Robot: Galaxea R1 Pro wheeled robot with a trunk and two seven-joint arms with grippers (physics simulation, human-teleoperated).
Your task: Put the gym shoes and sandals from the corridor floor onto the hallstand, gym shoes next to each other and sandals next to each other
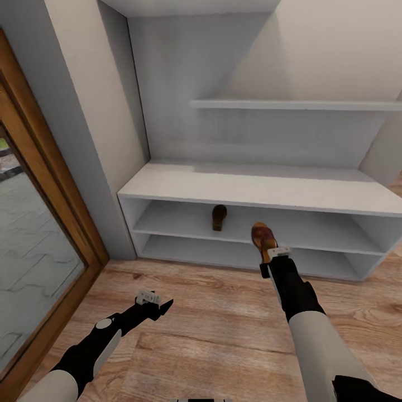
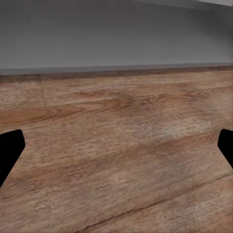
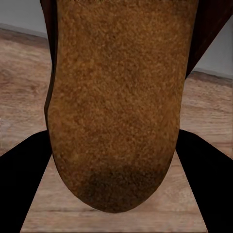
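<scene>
One dark brown sandal [image 1: 219, 217] lies on the middle shelf of the white hallstand [image 1: 262, 188]. My right gripper [image 1: 272, 258] is shut on the second sandal [image 1: 263, 238], holding it in the air just in front of the shelf bays; its tan insole [image 3: 116, 102] sits between the black fingers [image 3: 22, 184] in the right wrist view. My left gripper [image 1: 162, 305] hangs open and empty low over the wood-plank corridor floor [image 1: 212, 318], its fingertips [image 2: 9, 150] wide apart. The gym shoes are out of view.
A wood-framed glass door [image 1: 39, 234] runs along the left. A grey wall corner [image 1: 111, 167] meets the hallstand's left end. A floating wall shelf [image 1: 296, 105] hangs above the bench top.
</scene>
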